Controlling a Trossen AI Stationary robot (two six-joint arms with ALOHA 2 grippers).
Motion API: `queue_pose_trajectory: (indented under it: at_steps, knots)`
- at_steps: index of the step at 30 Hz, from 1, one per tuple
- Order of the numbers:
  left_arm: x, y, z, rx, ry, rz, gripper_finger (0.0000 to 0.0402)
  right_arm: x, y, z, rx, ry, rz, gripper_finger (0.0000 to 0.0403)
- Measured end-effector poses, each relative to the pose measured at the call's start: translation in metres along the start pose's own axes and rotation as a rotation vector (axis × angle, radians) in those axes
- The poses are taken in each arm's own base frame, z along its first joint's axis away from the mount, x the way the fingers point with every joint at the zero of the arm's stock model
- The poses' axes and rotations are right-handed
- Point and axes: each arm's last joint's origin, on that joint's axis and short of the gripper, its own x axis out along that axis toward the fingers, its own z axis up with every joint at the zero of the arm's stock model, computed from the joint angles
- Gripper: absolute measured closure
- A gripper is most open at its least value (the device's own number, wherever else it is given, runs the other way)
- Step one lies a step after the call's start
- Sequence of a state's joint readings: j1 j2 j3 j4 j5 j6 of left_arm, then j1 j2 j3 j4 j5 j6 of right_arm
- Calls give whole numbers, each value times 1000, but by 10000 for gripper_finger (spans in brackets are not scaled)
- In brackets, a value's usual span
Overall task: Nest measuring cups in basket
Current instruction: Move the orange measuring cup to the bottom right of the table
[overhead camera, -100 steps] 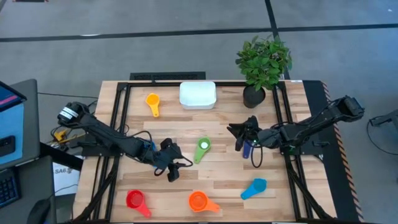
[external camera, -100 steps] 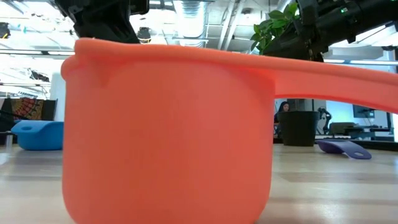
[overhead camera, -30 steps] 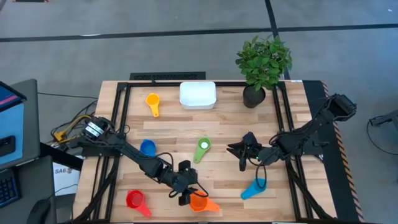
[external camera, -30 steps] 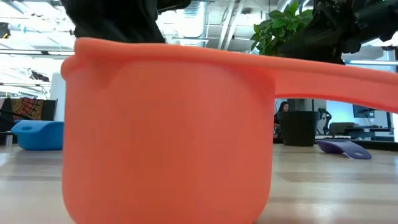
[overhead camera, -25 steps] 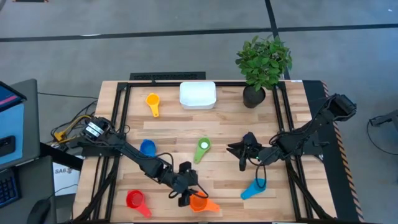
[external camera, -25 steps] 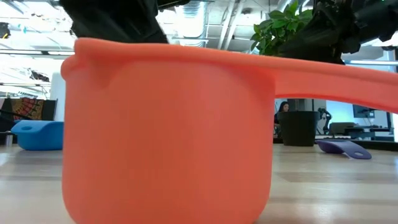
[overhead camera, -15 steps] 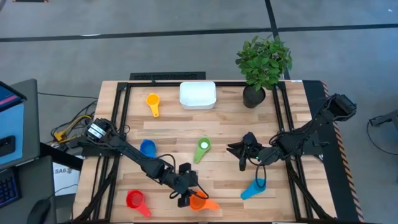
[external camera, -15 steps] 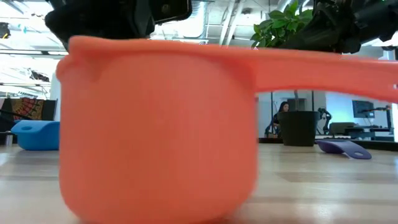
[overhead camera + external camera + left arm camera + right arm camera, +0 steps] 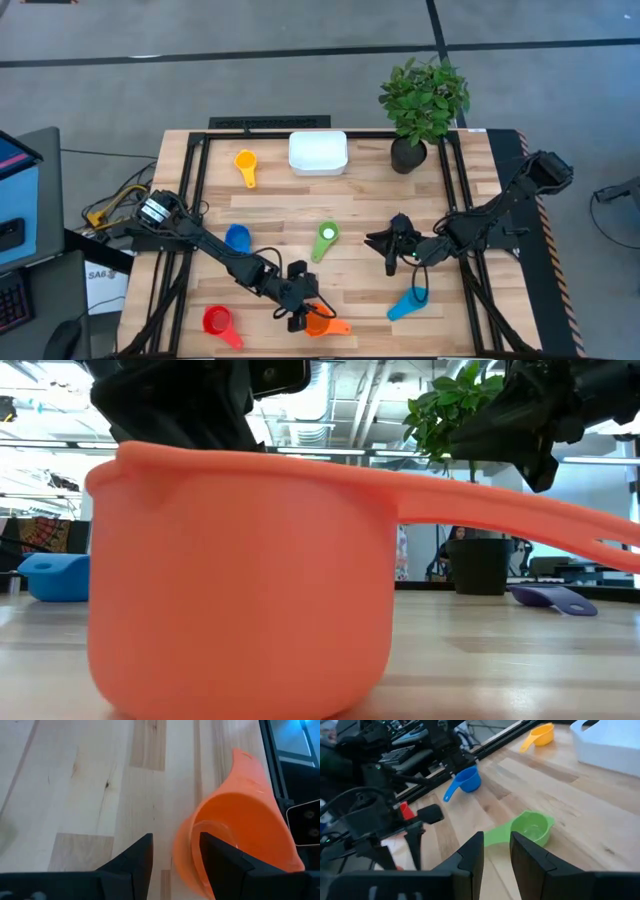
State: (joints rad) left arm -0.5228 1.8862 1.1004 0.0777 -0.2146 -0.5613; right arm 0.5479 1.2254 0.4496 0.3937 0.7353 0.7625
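The orange measuring cup (image 9: 322, 322) sits near the table's near edge and fills the low view (image 9: 240, 580). My left gripper (image 9: 302, 318) is partly open around its wall. My right gripper (image 9: 388, 250) hovers right of centre, narrowly open and empty (image 9: 496, 850), facing the green cup (image 9: 532, 827). The green cup (image 9: 325, 238), the blue cup (image 9: 237, 238), the yellow cup (image 9: 246, 165), the red cup (image 9: 217, 322) and the light blue cup (image 9: 408, 303) lie apart on the wood. The dark blue cup (image 9: 550, 598) lies on the table. The white basket (image 9: 318, 153) stands at the far edge. My left gripper is around the orange cup's side wall (image 9: 182, 845), opposite the handle, with one finger (image 9: 220, 862) inside the bowl and the other (image 9: 135, 865) outside. The fingers slant down from the table's left. The cup is tilted, with its handle (image 9: 520, 510) dipping and its base on the table.
A black plant pot (image 9: 408, 155) with a green plant stands right of the basket. A black frame rail (image 9: 195, 200) runs along the table's sides. Bare wood lies in front of the basket and in the table's middle.
My left gripper has come down around the orange cup's wall, and the cup has shifted slightly left and tipped. Its rim on the gripper's side has risen and its handle now slopes down. The right arm has also moved.
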Motion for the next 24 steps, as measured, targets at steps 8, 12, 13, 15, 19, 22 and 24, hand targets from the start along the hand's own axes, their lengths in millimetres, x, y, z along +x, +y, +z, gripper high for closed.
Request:
queue_pose_trajectory:
  at_steps: [8,12,13,15,19,22,24]
  knots:
    - [0,1,0,2,11,-1,251,15,12,-19,-31,29,11,284]
    - [0,4,-5,-10,59,29,264,26,22,-23,-49,38,-1,284]
    - [0,5,-6,-12,70,36,273,29,24,-24,-62,42,-5,284]
    - [0,6,-9,-11,101,43,294,34,29,-25,-83,42,-6,284]
    - [0,7,-10,3,127,30,349,38,37,-22,-111,32,4,284]
    - [0,7,-10,35,151,-2,389,37,39,-20,-132,28,12,284]
    - [-2,8,-11,55,173,-15,394,36,41,-17,-130,20,19,284]
